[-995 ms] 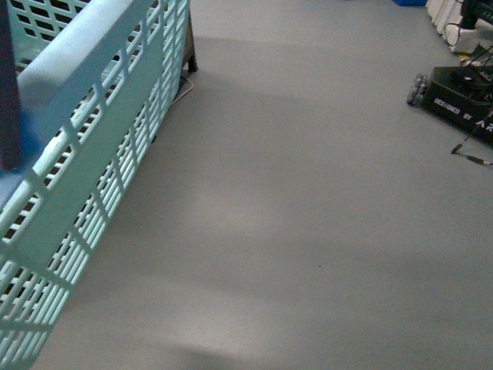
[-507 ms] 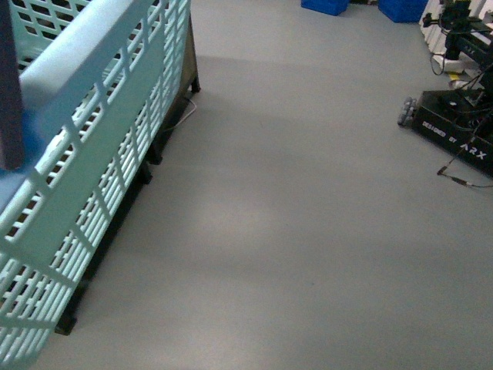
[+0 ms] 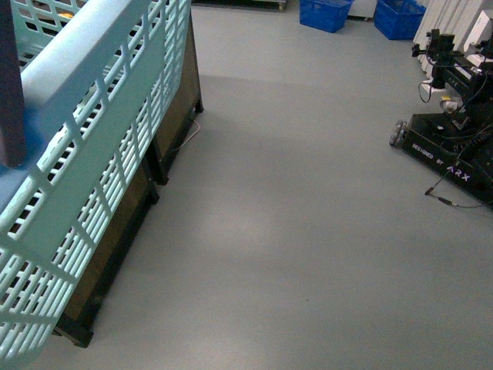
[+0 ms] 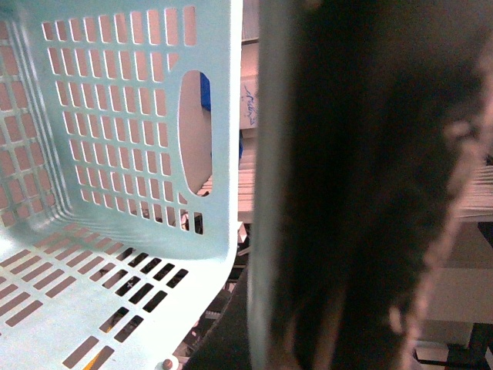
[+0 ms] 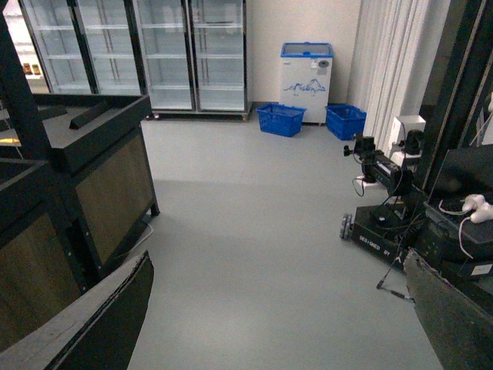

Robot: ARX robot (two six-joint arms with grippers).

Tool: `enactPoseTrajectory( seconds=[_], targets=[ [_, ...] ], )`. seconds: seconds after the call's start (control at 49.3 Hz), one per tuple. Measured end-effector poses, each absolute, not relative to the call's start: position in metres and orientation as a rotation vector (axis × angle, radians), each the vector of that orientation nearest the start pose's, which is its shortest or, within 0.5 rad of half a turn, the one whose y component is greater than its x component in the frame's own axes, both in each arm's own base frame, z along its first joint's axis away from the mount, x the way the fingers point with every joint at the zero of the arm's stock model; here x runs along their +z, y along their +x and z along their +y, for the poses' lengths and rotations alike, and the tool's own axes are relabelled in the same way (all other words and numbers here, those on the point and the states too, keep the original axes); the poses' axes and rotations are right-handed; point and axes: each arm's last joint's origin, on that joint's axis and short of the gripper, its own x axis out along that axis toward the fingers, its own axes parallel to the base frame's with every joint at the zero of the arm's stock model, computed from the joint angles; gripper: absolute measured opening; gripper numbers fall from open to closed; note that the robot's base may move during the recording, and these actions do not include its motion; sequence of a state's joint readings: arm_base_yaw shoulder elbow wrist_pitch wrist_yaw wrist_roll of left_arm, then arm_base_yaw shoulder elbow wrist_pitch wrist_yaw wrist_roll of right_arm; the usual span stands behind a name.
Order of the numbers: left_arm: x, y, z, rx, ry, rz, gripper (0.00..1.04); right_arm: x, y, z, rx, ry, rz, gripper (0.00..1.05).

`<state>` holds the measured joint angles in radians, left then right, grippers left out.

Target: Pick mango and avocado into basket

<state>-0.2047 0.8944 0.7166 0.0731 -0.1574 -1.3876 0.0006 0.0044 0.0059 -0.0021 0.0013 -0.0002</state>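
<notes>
The pale turquoise basket (image 3: 92, 139) fills the left of the front view, held up off the floor, with a dark bar (image 3: 9, 92) crossing its near rim. In the left wrist view its slotted wall and floor (image 4: 115, 116) show, and no fruit lies in the part I can see. My left gripper (image 4: 308, 231) is a dark blur right against the lens, shut on the basket's rim. My right gripper (image 5: 281, 324) is open, its fingers (image 5: 115, 308) wide apart over bare grey floor. The mango and the avocado are out of view.
A dark wooden display stand (image 3: 173, 116) runs along the left, under and behind the basket. Another black robot base (image 3: 451, 154) with cables stands at the right. Blue crates (image 3: 323, 14) and glass-door fridges (image 5: 154, 54) line the far wall.
The front view has tilted up and drawn back: the stand under the basket, the blue crates and more of the other robot have come into sight. The basket keeps its place in the view.
</notes>
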Motion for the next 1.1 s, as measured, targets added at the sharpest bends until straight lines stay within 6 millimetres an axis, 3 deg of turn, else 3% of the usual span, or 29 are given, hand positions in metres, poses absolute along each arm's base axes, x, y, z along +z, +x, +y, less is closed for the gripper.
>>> enactPoseTrajectory(
  seconds=[1.096],
  targets=[
    [0.3125, 0.1992, -0.0368, 0.036, -1.365, 0.127, 0.08, 0.1650, 0.0976, 0.0000, -0.001, 0.000, 0.000, 0.97]
  ],
)
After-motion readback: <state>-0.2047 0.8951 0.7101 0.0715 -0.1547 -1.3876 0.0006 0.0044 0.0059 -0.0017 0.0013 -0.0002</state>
